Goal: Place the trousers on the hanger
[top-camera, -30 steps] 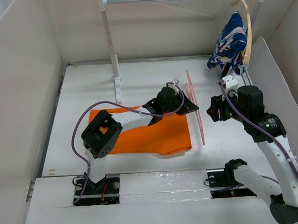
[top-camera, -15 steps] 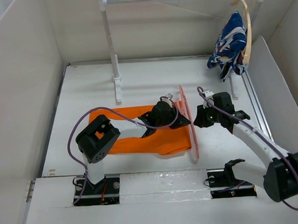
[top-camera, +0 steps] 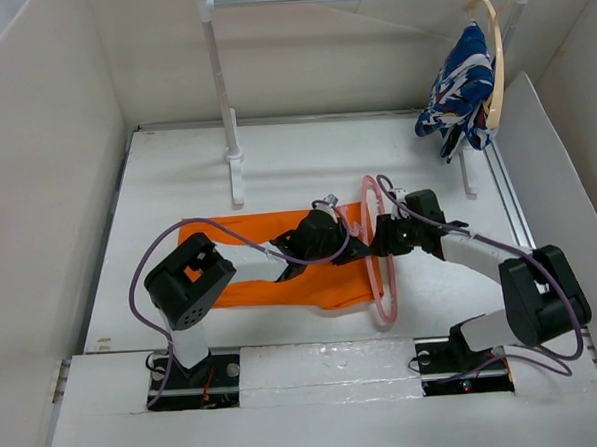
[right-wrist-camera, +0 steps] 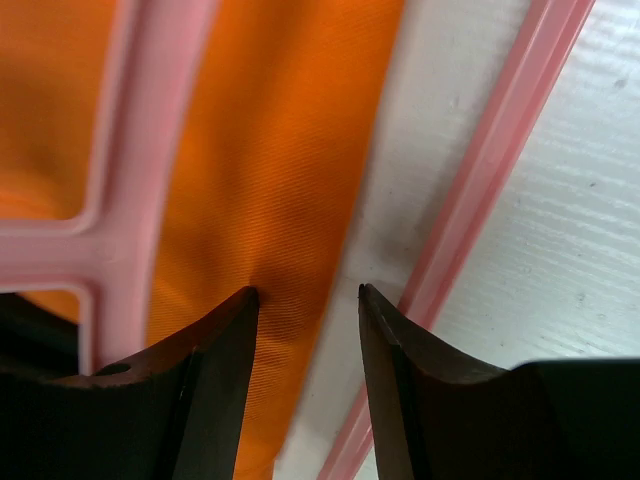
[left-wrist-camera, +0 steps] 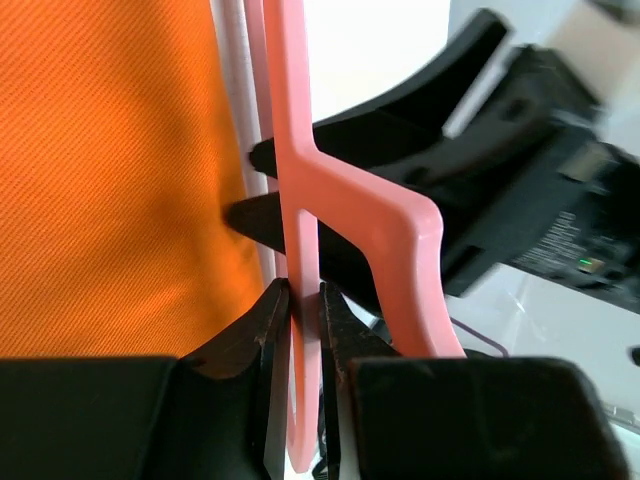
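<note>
Here the trousers (top-camera: pixel 327 287) lie flat on the bench (top-camera: pixel 305 153), running from 9 to 3 o'clock in the top view. The hanger (top-camera: pixel 384 316) stands on edge at their 3 o'clock end. The left end effector (left-wrist-camera: pixel 305 300) is clamped on the hanger's thin bar and holds the loop upright. The right end effector (right-wrist-camera: pixel 307 295) is parted and grips nothing. Its tips sit low between two pink bars, one over orange cloth, the other over bare bench.

The step, I judge, is to pinch that cloth edge and draw it through the loop. To do it well, the right tips should press down to the bench before closing, so they catch every layer. Then pull toward 3 o'clock, low and slow. Meanwhile the left should hold the hanger steady so the thin bar does not twist.
</note>
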